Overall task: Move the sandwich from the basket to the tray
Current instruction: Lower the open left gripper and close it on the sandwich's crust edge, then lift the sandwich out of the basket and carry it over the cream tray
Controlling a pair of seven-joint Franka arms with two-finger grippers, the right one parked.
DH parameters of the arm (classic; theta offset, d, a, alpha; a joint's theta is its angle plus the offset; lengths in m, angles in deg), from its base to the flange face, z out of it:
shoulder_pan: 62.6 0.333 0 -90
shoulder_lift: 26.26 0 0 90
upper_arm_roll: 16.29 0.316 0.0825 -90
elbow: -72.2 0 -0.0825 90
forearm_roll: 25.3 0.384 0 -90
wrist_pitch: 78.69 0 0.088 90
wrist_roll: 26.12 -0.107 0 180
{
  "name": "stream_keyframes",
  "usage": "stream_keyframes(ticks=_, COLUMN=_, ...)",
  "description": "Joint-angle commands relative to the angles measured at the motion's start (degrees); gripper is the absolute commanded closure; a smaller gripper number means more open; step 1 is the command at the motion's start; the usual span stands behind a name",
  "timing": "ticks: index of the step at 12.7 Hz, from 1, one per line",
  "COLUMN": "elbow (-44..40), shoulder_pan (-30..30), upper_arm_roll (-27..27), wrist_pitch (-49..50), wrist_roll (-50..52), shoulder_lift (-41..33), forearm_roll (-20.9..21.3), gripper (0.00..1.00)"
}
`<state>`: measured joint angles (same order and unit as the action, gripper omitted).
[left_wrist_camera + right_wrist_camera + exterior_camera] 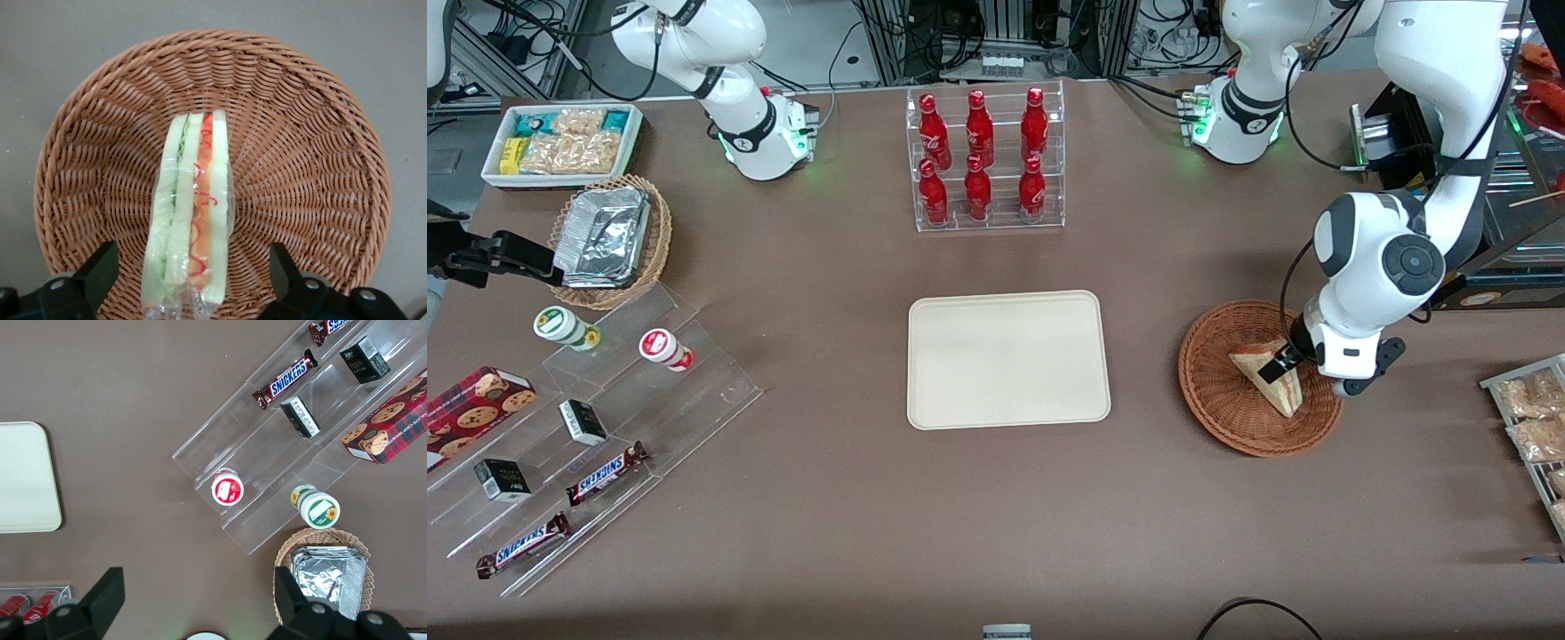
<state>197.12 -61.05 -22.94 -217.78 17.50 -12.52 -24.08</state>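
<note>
hand (193,280) wide open, astride sandwich (192,220) in basket (320,167)

One sandwich (1270,378), two baskets (1218,391), one tray (1008,359), six red bottles (978,156), two Snickers bars (605,473), two cups (665,348), apparently two dark boxes (583,421).

Robot lab dressed as a mock shop.
You face a brown worktop (827,498) with bottle rack (985,160), stepped snack display (596,427), cabling and equipment racks around it.

Sandwich (191,220) in basket (320,167), between open pincer (190,277) fingers; tray (1009,358) beside.
</note>
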Motion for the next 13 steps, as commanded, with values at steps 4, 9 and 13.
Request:
stream_keyframes(ticks=4, elbow=-2.0, shoulder_pan=-0.2, upper_arm_roll=-0.2, wrist_pitch=1.4, wrist_roll=0.6, shoulder_lift=4.2, forearm_roll=0.1, gripper=0.00)
stream_keyframes(ticks=9, elbow=-5.6, shoulder_pan=-0.1, upper_arm_roll=-0.2, wrist_pitch=9.9, wrist_roll=-4.1, shoulder_lift=4.1, forearm_roll=0.2, gripper=1.00)
stream_keyframes(ticks=13, elbow=-10.7, shoulder_pan=-0.2, upper_arm_roll=-0.4, wrist_pitch=17.7, wrist_roll=-5.9, shoulder_lift=3.8, forearm_roll=0.2, gripper=1.00)
